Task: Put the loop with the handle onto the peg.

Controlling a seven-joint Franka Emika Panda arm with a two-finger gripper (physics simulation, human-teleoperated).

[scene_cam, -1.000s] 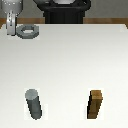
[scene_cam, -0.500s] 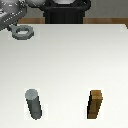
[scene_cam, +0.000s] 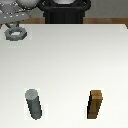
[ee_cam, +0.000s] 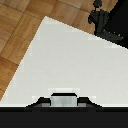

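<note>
Grey and dull, the loop with the handle [scene_cam: 15,34] lies at the far corner of the white table [scene_cam: 70,60] on the exterior view's left, close to both the far edge and the left edge. It appears to rest flat on or just above the surface, its round hole visible; the tab handle cannot be made out clearly at this resolution. Directly above it hangs the gripper [scene_cam: 15,22], its pale metal body reaching down from the arm, with the lower end meeting or nearly meeting the ring. Whether the jaws are clamped on the ring or released cannot be told from either view. The peg [scene_cam: 34,104], a dark-grey round cylinder with a lighter flat top, stands upright near the table's near edge, toward the exterior view's left, well apart from the ring. A brown wooden block [scene_cam: 96,105], rectangular and upright, stands near the same near edge toward the exterior view's right, apart from the peg. The robot's dark base [scene_cam: 65,12] sits behind the far edge at the middle. In the wrist view, a table corner and its edges show against a wood-pattern floor [ee_cam: 15,30]; a grey part of the gripper's own body fills the lower portion, and the dark fingertips are visible there at the bottom middle.
</note>
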